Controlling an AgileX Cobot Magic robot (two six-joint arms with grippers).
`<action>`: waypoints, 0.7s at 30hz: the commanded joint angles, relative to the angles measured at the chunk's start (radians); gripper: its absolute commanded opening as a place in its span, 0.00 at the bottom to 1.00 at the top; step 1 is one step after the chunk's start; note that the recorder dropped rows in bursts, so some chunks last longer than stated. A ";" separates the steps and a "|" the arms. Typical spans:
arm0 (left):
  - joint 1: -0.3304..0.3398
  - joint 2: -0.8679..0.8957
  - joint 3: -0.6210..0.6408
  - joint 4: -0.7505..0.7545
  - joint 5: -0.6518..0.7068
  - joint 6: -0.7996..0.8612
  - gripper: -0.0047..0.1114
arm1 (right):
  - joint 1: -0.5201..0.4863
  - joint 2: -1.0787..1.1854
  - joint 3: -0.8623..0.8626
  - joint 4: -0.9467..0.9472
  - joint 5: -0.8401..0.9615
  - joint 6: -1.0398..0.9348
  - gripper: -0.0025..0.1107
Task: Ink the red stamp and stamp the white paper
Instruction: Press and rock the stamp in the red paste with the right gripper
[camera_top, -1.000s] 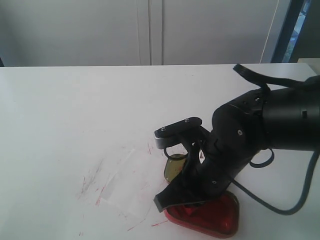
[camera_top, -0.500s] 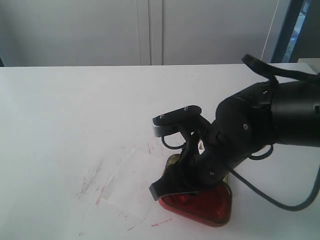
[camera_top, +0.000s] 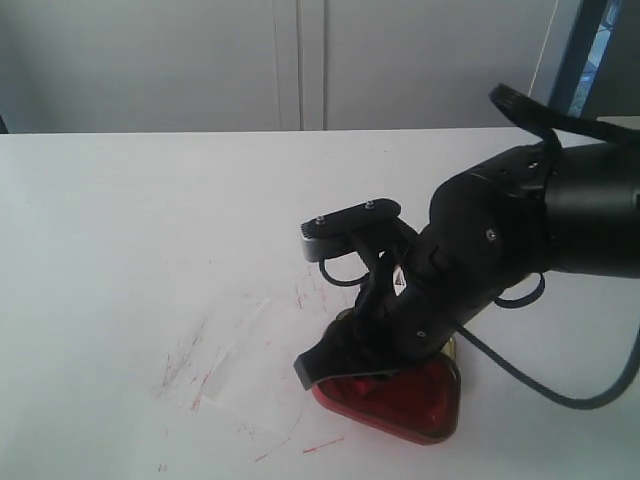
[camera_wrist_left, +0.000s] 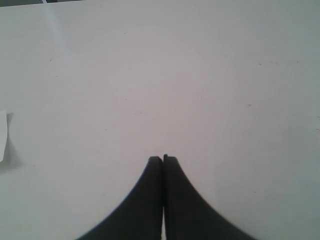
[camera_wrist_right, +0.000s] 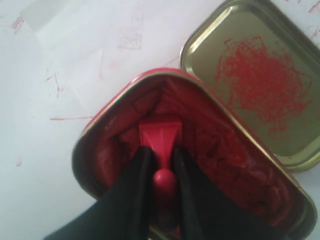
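Note:
My right gripper (camera_wrist_right: 162, 152) is shut on the knobbed handle of the red stamp (camera_wrist_right: 160, 134). The stamp's square base presses into the red ink inside the ink tin (camera_wrist_right: 235, 165), which shows low in the exterior view (camera_top: 400, 402). My right arm (camera_top: 480, 270) hides the stamp there. The white paper (camera_top: 250, 360) lies flat just left of the tin, marked with red streaks; in the right wrist view the paper (camera_wrist_right: 95, 45) is beside the tin. My left gripper (camera_wrist_left: 163, 159) is shut with nothing in it, over bare table.
The gold tin lid (camera_wrist_right: 255, 75), smeared with red inside, lies open-side up touching the ink tin. Red ink scratches (camera_top: 180, 365) mark the white table (camera_top: 150, 220) left of the paper. A cable (camera_top: 540, 385) loops from the right arm.
The right arm has leaned left and risen over the tin. The tin has slid a little to the left, and the lid is now almost fully hidden behind the arm.

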 joint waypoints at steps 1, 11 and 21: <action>0.002 0.007 -0.004 0.001 0.001 0.000 0.04 | 0.000 0.010 -0.020 -0.006 0.057 -0.010 0.02; 0.002 0.007 -0.004 0.001 0.001 0.000 0.04 | 0.000 0.016 -0.059 -0.018 0.090 -0.034 0.02; 0.002 0.007 -0.004 0.001 0.001 0.000 0.04 | 0.000 0.023 -0.056 -0.021 0.105 -0.036 0.02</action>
